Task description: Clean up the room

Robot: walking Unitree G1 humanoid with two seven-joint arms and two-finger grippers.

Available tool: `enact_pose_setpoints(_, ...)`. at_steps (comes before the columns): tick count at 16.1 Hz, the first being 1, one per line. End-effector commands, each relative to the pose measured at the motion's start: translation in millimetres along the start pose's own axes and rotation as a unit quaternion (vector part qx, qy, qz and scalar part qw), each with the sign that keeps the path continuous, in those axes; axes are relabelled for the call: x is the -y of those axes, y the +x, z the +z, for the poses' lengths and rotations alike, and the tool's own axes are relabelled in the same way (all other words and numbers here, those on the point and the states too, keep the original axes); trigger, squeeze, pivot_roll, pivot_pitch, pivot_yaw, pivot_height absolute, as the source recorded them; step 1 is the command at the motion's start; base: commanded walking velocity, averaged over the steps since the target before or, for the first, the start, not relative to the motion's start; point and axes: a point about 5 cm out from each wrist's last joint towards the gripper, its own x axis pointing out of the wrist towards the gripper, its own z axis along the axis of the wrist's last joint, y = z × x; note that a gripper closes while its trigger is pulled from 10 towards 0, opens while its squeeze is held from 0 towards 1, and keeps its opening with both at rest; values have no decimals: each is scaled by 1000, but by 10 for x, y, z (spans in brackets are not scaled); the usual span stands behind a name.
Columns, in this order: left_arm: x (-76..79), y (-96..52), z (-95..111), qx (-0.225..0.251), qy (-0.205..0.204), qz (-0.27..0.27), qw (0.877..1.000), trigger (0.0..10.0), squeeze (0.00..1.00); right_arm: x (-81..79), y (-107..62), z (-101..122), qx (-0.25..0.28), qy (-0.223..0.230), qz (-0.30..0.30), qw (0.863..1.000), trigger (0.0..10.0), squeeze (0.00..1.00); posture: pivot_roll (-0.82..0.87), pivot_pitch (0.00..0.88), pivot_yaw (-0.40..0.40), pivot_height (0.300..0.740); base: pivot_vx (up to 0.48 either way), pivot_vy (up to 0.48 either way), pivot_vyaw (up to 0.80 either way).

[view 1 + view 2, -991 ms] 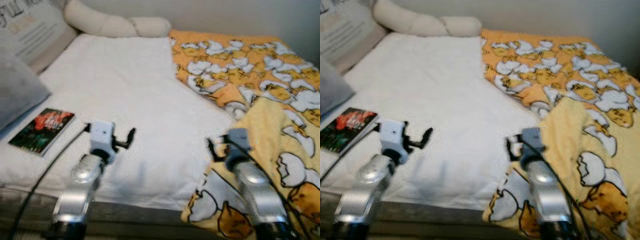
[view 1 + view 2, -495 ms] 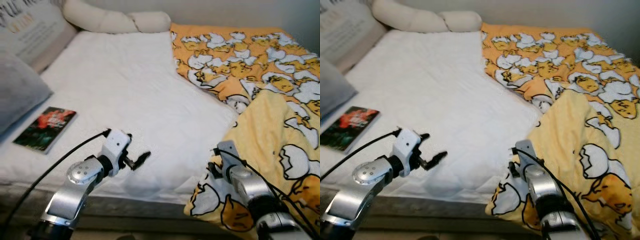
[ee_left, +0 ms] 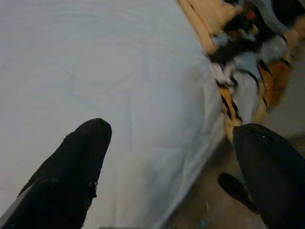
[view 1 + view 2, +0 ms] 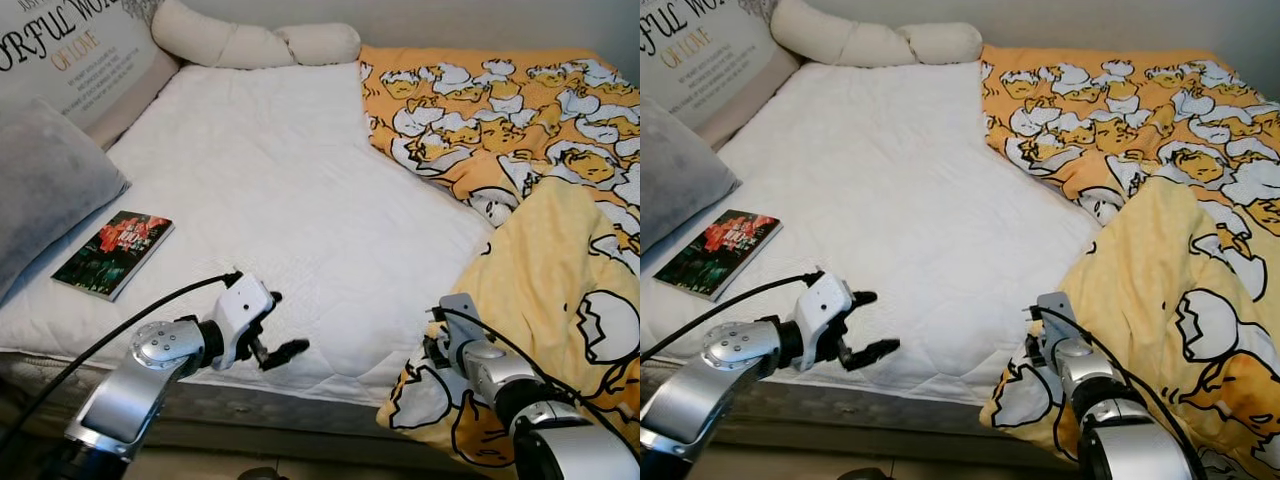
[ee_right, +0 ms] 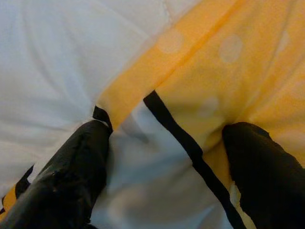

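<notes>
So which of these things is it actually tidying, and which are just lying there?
Part of the job:
- yellow egg-print blanket, rumpled, its corner between the open fingers of the right hand
- book lying on the white mattress
- left hand, open, near the bed's edge

Just lying about:
- grey pillow
- lettered cushion
- cream bolster

My two head eyes look forward and down from the foot side of the bed (image 4: 260, 170), set side by side, so they share the whole scene: white mattress, yellow duck blanket (image 4: 560, 260), the book (image 4: 112, 253) and the pillows beyond. My left wrist camera sits close above the mattress edge, looking along my left pincer (image 3: 167, 171) across white quilting toward the blanket's hanging corner. My right wrist camera is very near the blanket, looking along my right pincer (image 5: 164, 176) at the fabric where it meets the white mattress.
</notes>
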Motion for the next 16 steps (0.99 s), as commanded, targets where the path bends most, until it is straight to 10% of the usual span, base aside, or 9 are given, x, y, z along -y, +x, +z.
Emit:
enact_pose_setpoints(1, 19, -28, -18, -8, 0, -12, 1000, 10000, 0, 41, 0, 0, 0, -6, -5, 1000, 1882, 0, 155, 0, 47, 740, 0, 0, 0)
enact_pose_setpoints(16, -8, -46, -55, -28, 3, -32, 999, 10000, 0, 31, 3, -3, 9, -12, 26, 1000, 0, 0, 140, 0, 53, 740, 0, 0, 0)
